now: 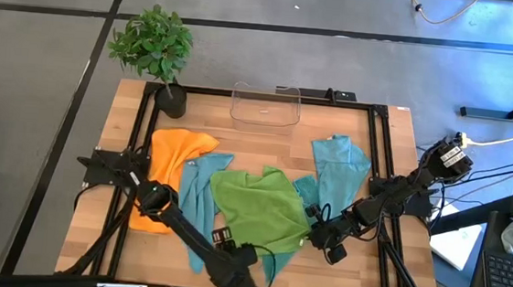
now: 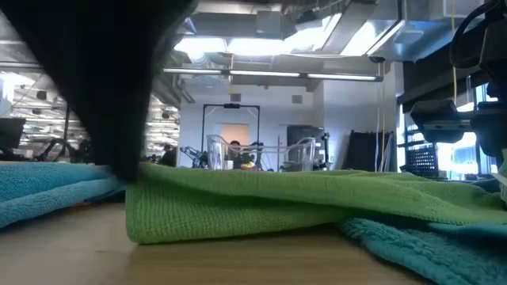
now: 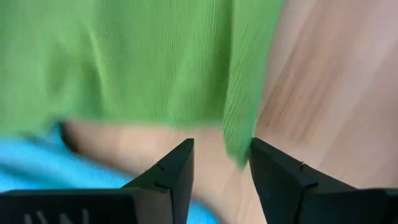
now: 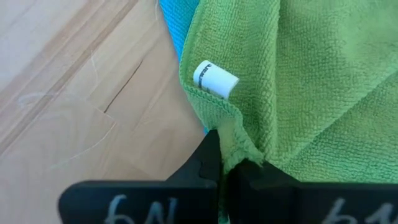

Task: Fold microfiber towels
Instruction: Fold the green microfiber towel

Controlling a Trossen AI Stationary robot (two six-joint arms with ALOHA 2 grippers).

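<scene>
I am seeing the lime green towel (image 1: pixel 259 208) lying mid-table over the teal towels (image 1: pixel 193 194) | my right gripper (image 4: pixel 225 163) is pinching its edge | my left gripper (image 3: pixel 221 163) is hovering at its near edge, fingers spread.

Two dark, near-black arms, slim jointed links. Left arm (image 1: pixel 181 227): bulky black joint housings, small pale marks near wrist. Right arm (image 1: pixel 390 195): black cable looping off forearm, pale-tipped connector block at base. Left gripper (image 3: pixel 221 163): two black wedge fingers (image 3: pixel 175 171), faceted, thin seam lines, matte body behind with faint pale lettering. Right gripper (image 4: pixel 225 163): same black wedge fingers, flat black body with white handwritten-style characters.
</scene>
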